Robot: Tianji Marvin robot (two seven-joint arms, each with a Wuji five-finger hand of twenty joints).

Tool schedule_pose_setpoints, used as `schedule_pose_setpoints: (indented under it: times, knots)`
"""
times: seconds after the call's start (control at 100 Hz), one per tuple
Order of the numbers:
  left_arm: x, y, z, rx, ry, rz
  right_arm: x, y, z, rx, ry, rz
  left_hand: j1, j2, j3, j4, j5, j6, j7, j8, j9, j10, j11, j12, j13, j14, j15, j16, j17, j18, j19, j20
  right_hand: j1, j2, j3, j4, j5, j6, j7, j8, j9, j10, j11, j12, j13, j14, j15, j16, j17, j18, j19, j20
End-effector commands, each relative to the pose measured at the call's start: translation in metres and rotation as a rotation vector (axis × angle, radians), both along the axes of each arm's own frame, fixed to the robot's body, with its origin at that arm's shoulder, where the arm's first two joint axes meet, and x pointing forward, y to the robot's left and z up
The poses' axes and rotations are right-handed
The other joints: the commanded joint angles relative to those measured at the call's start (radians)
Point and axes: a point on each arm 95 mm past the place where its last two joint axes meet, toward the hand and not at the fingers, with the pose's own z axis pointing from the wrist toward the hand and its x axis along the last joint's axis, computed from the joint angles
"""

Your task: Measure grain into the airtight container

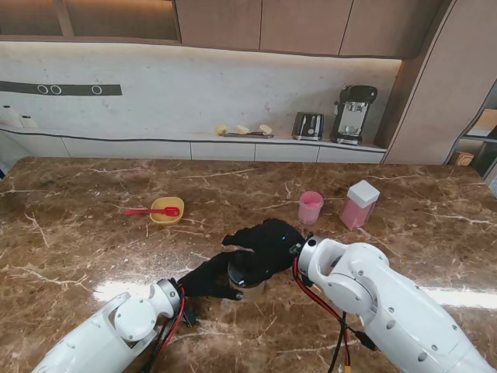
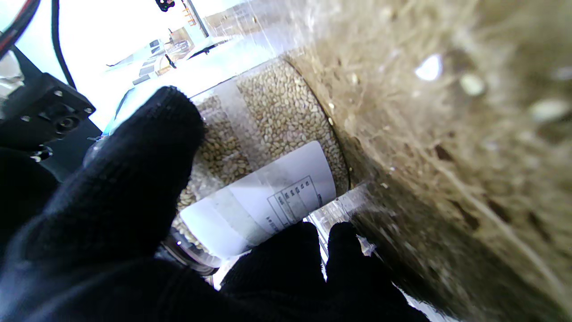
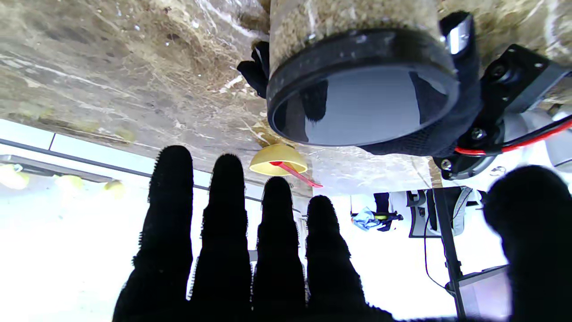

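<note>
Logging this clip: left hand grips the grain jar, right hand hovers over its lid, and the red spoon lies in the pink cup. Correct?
One error: the red spoon lies in the yellow bowl, not the pink cup, as the stand view shows. The rest holds.

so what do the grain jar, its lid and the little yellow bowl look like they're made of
Grain jar: clear glass or hard plastic, glossy; the grains show through the wall. Lid: dark and shiny, likely plastic, since its top mirrors the right hand. Yellow bowl: opaque, smooth, evenly coloured, probably plastic.
</note>
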Motion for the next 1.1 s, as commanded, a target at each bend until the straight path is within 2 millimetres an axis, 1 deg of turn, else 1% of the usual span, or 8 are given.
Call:
schedule_pose_setpoints:
  times: [0.0,0.09,0.13,0.22,0.32,0.66,0.88,1.09]
  knots:
    - [-0.015,0.005,-0.020,0.039,0.055,-0.007,-0.002,-0.001,0.005,-0.028,0.006,0.014,0.031,0.054,0.066,0.043,0.042,-0.521,0.591,0.002,0.021,-0.034,0.008,0.007,0.021,0.130,0.016,0.018,0.088,0.464,0.165,0.058,0.082,-0.083,0.020,0.041,-0.023,-0.016,-0.014,0.013,-0.055,0.011,-0.032,-0.025,-0.054,0.007,-0.027,-0.030,-0.034,0.022,-0.046,0.014]
    - [-0.015,0.004,-0.020,0.039,0.055,-0.008,-0.002,-0.004,0.011,-0.087,0.015,0.042,0.032,0.055,0.065,0.044,0.042,-0.520,0.591,0.002,0.020,-0.034,0.008,0.007,0.021,0.130,0.016,0.018,0.088,0.464,0.165,0.058,0.336,-0.211,0.021,0.058,-0.017,-0.018,0.003,0.031,-0.129,0.032,-0.051,-0.038,-0.113,0.012,-0.053,-0.052,-0.056,0.014,-0.107,0.021]
    - [-0.015,0.004,-0.020,0.039,0.055,-0.008,-0.002,-0.005,0.012,-0.112,0.022,0.056,0.031,0.056,0.065,0.044,0.041,-0.520,0.591,0.002,0.020,-0.033,0.008,0.006,0.020,0.130,0.016,0.018,0.088,0.464,0.165,0.058,0.431,-0.264,0.102,0.047,-0.026,-0.032,0.002,0.038,-0.166,0.044,-0.052,-0.040,-0.143,0.014,-0.061,-0.061,-0.062,0.011,-0.133,0.021]
    - [-0.015,0.004,-0.020,0.038,0.054,-0.008,0.000,-0.006,0.014,-0.182,0.048,0.086,0.032,0.056,0.065,0.044,0.042,-0.519,0.592,0.002,0.020,-0.033,0.008,0.006,0.021,0.130,0.016,0.018,0.089,0.464,0.165,0.058,0.499,-0.373,0.394,-0.005,-0.059,-0.081,-0.015,0.051,-0.213,0.051,-0.047,-0.043,-0.183,0.014,-0.065,-0.075,-0.064,0.001,-0.169,0.028]
    - [-0.015,0.004,-0.020,0.040,0.054,-0.008,0.002,-0.004,0.012,-0.225,0.085,0.112,0.037,0.062,0.070,0.046,0.042,-0.518,0.591,0.002,0.020,-0.034,0.008,0.006,0.020,0.129,0.015,0.018,0.088,0.465,0.165,0.058,0.567,-0.361,0.482,-0.005,-0.122,-0.133,-0.046,0.049,-0.254,0.048,-0.045,-0.045,-0.208,0.008,-0.068,-0.080,-0.059,0.000,-0.177,0.028]
    - [-0.015,0.005,-0.019,0.042,0.054,-0.006,0.007,0.005,-0.001,-0.256,0.101,0.158,0.035,0.058,0.078,0.048,0.044,-0.517,0.592,0.002,0.020,-0.033,0.008,0.006,0.021,0.132,0.016,0.018,0.088,0.465,0.166,0.058,0.616,-0.389,0.543,-0.023,-0.118,-0.228,-0.066,0.056,-0.247,0.024,0.062,-0.016,-0.121,-0.026,0.019,-0.033,0.047,-0.028,-0.099,0.058]
    - [-0.015,0.005,-0.019,0.041,0.055,-0.008,0.007,0.008,-0.008,-0.245,0.092,0.169,0.032,0.057,0.080,0.047,0.044,-0.517,0.592,0.002,0.021,-0.031,0.009,0.007,0.020,0.131,0.016,0.018,0.088,0.466,0.166,0.058,0.611,-0.352,0.526,-0.036,-0.058,-0.262,0.048,0.170,-0.139,-0.041,0.282,0.203,0.031,-0.080,0.259,0.158,0.168,-0.062,0.051,0.087]
    - [-0.015,0.005,-0.019,0.040,0.055,-0.010,0.007,0.012,-0.013,-0.201,0.079,0.160,0.030,0.059,0.079,0.047,0.043,-0.518,0.591,0.002,0.021,-0.033,0.009,0.007,0.022,0.130,0.017,0.019,0.088,0.466,0.168,0.058,0.489,-0.290,0.431,-0.051,0.002,-0.248,0.065,0.178,0.010,-0.069,0.366,0.314,0.115,-0.083,0.372,0.213,0.226,-0.062,0.134,0.080]
